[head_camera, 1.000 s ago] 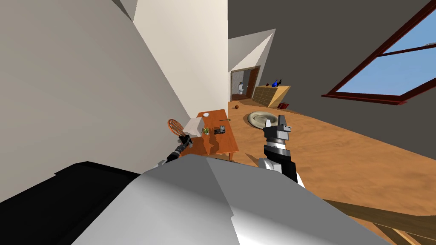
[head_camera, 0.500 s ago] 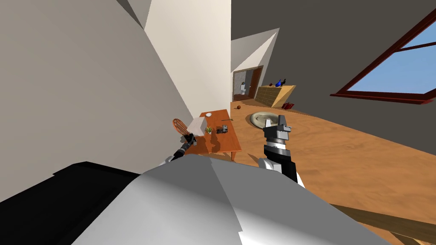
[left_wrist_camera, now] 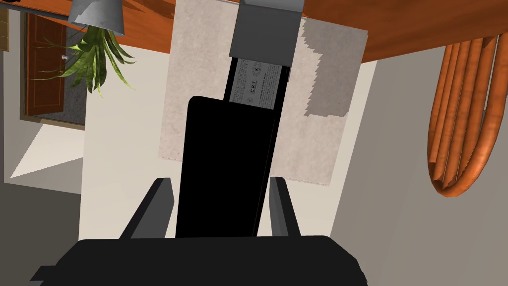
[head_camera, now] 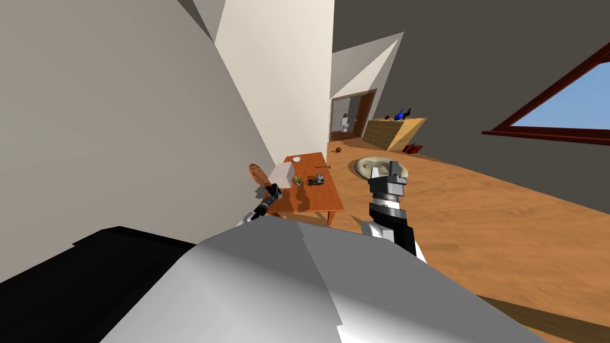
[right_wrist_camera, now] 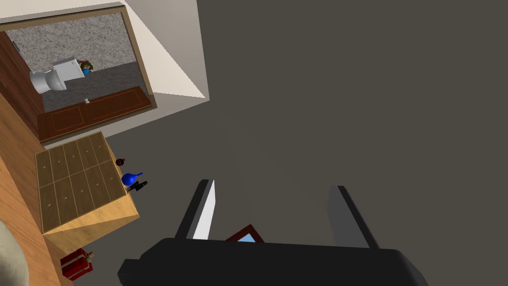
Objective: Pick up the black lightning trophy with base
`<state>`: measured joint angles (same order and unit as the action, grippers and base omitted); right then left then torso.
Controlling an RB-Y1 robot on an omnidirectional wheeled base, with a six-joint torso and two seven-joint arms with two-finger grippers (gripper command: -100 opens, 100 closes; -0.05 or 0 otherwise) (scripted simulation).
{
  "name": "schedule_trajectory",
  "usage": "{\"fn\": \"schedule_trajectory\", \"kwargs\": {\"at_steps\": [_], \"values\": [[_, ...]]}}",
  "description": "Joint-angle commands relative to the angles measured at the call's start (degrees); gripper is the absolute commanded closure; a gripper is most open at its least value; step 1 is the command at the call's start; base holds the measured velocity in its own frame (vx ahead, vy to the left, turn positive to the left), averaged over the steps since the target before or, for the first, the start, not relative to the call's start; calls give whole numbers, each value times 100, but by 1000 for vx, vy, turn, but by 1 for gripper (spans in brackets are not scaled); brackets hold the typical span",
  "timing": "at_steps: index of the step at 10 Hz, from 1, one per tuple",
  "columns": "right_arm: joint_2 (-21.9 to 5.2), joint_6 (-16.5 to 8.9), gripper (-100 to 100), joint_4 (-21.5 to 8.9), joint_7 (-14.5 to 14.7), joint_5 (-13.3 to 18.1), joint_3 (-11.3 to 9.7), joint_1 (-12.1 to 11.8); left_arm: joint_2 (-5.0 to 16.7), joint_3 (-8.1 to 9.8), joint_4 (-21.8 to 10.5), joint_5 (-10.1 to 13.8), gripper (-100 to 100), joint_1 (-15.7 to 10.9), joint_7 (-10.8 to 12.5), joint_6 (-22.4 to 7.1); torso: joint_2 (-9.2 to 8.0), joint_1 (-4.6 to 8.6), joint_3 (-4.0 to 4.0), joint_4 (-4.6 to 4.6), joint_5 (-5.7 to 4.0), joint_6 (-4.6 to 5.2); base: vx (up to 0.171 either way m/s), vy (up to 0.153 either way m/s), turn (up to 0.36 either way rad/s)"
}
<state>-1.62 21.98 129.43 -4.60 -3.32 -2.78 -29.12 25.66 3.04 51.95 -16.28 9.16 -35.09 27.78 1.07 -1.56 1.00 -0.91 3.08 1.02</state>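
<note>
Left pincer [left_wrist_camera: 220, 181]: clamped on the black trophy [left_wrist_camera: 225, 139], one finger pressed to each side; in the head view, low by the near, wall-side corner of the tabletop [head_camera: 321, 196].
Black trophy: tall black slab rising from between the fingers, then a grey labelled section, then a grey base [left_wrist_camera: 268, 30] at the far end; held lengthwise along the pincer.
Base and tabletop: base overlapping the orange tabletop edge; touching or lifted, cannot tell.
Behind the trophy: pale box [left_wrist_camera: 322, 149] on the tabletop, just beyond the base.
Beside the box: potted plant [left_wrist_camera: 94, 54], grey pot and spiky green leaves, on the same tabletop, apart from the trophy.
Farther along the tabletop: small dark thing [head_camera: 316, 178] and white bowl [head_camera: 295, 159], both too small to tell more.
Off the tabletop's wall side: orange slatted thing [left_wrist_camera: 461, 124], curved bands, close to the pale wall.
Right pincer [right_wrist_camera: 273, 184]: spread wide, gripping nothing; in the head view, raised over the wooden floor [head_camera: 476, 220], in front of a round pale cushion [head_camera: 362, 165].
Beyond the right pincer: wooden dresser [right_wrist_camera: 84, 193] against the dark wall, blue vase [right_wrist_camera: 130, 177] on top.
</note>
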Motion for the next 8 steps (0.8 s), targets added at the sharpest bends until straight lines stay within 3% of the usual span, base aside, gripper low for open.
{"fn": "schedule_trajectory", "kwargs": {"at_steps": [1, 2, 5, 6, 8], "values": [[0, 0, 0, 0, 0, 0, 0, 0, -61, 3, 195, -61, 100, 51, -11, -135, 0, 0, 0, 0, 0, 0, -21, 52, -4], [0, 0, 0, 0, 0, 0, 0, 0, -318, -9, 399, -328, 100, 39, -28, -363, 3, 18, 1, 1, -6, -1, -39, 100, 174], [1, 0, 0, 0, 0, 0, -1, 0, -338, -9, 725, -355, 100, 39, -28, -599, 2, 18, 1, -1, -7, -5, -30, 43, 13], [1, 0, 0, 0, 0, 0, -1, 0, -614, -22, 912, -638, 100, 28, -44, -845, 6, 35, 3, 0, -13, -5, -18, 66, 207], [0, 0, 0, 0, 0, 0, -1, 0, -614, -22, 1221, -649, 100, 28, -44, -1063, -3, 15, -2, 2, -12, -9, -39, 62, 12]]}}
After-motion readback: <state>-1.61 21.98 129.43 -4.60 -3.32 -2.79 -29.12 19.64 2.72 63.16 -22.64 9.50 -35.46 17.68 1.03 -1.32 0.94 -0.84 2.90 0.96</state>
